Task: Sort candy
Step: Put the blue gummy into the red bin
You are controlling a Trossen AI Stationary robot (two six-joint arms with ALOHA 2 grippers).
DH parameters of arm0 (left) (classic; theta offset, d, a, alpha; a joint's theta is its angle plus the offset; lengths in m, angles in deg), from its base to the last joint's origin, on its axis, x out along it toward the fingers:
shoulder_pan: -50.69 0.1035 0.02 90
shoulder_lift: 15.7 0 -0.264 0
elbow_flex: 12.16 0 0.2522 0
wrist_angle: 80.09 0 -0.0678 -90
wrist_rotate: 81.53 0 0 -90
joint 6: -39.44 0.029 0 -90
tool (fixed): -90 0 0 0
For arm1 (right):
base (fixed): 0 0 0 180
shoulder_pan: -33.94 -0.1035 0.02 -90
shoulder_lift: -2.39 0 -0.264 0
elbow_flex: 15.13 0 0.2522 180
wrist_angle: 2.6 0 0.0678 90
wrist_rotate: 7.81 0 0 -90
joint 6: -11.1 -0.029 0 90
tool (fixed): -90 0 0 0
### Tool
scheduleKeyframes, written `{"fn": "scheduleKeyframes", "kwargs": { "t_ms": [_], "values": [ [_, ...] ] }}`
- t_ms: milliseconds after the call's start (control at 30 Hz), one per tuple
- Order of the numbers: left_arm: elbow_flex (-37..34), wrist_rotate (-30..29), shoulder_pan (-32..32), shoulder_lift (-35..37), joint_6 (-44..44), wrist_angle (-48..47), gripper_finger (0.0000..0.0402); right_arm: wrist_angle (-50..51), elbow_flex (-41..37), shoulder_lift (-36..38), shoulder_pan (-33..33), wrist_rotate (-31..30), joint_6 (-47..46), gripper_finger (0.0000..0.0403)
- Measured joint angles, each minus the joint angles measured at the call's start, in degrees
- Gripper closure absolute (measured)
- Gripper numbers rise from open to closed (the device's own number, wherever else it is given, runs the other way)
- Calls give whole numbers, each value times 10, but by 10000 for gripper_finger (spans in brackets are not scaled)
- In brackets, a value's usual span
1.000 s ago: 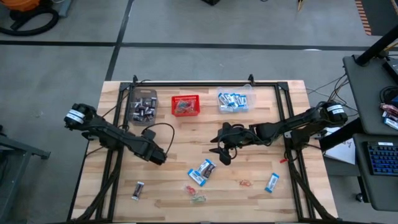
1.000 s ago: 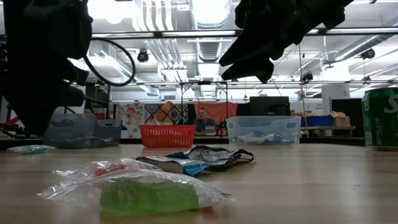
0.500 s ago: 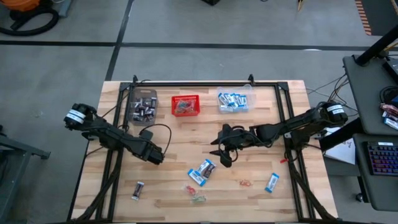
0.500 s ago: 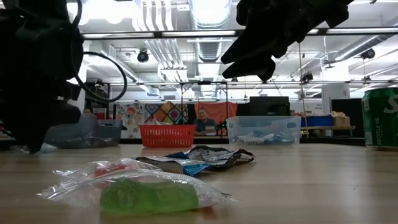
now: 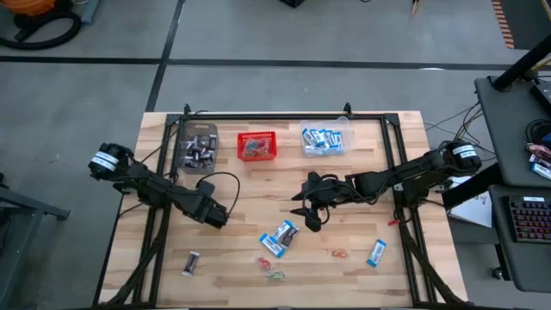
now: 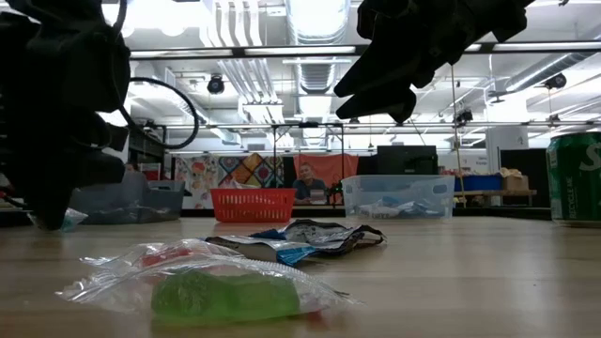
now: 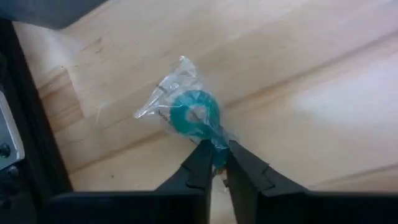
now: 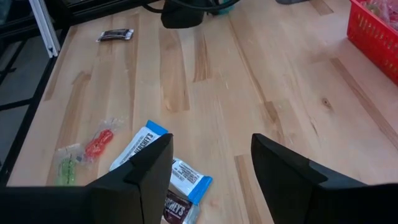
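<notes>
Since a second ago: left arm lowered slightly toward the table, right arm barely shifted.

Left hand (image 7: pixel 214 163) sits low over the left-middle of the pale plank surface (image 5: pixel 250 189), fingers pinched on the crinkly clear wrapper of a teal ring candy (image 7: pixel 194 114); wrapper tail flares out flat on the wood.

Near the front-left corner lies a dark brown mini bar (image 5: pixel 191 263), flat, rectangular, with bare wood all round it.

Back edge, left to right: clear plastic bin (image 5: pixel 197 146) of dark bars, red mesh basket (image 5: pixel 256 145), clear bin (image 5: pixel 325 140) of blue-and-white packets. Each stands apart from its neighbour.

Centre-front cluster: two glossy blue-and-white packets (image 5: pixel 281 237) overlapping, with a dark bar at their end (image 8: pixel 178 205). Just in front of them, a red twist piece (image 8: pixel 97 142) and a green one (image 8: pixel 65 168) in clear film, side by side.

Right hand (image 8: pixel 211 177) hovers above the surface just behind that cluster, fingers half open, nothing between them.

Further right: small red piece (image 5: pixel 339 253), then a lone blue-and-white packet (image 5: pixel 375 252) near the front-right corner. Open wood between them.
</notes>
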State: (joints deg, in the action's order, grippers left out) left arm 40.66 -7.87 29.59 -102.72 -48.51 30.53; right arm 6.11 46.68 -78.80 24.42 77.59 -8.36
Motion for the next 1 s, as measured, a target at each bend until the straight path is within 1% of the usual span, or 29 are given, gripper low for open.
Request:
{"fn": "scheduleKeyframes", "kwargs": {
  "t_ms": [67,100,200,267,333,433,567,633,700,733,767,800,867,933,1000],
  "values": [
    [8,1,0,0,7,-4,395,0,0,0,0,0,0,197],
    [14,1,0,0,15,-4,395,0,0,0,0,0,0,197],
    [38,-1,-1,2,59,-4,394,0,-1,0,-3,-1,0,197],
    [60,-16,-1,5,96,-4,399,1,-3,0,-6,-1,0,197],
    [89,-49,-1,7,138,-4,400,0,-4,0,-7,-1,0,197],
    [135,-120,5,10,217,1,400,0,-4,0,-9,-1,0,197],
    [197,-213,43,16,340,18,401,0,-4,0,-13,-1,1,197],
    [221,-239,74,17,414,37,401,0,-4,0,-15,-1,2,197],
    [232,-245,112,17,506,81,401,1,-4,0,-16,0,2,197],
    [233,-237,133,17,556,117,401,1,-4,0,-17,0,2,197],
    [233,-212,156,17,612,162,401,1,-4,0,-18,0,2,197],
    [228,-174,180,17,667,210,401,1,-4,0,-20,0,1,197],
    [215,-73,231,17,762,298,401,0,-4,0,-22,-1,0,197],
    [204,16,282,11,823,362,402,1,-5,0,-26,-1,0,197],
    [200,67,326,3,846,390,401,0,-5,0,-29,0,-1,197]
  ]
}}
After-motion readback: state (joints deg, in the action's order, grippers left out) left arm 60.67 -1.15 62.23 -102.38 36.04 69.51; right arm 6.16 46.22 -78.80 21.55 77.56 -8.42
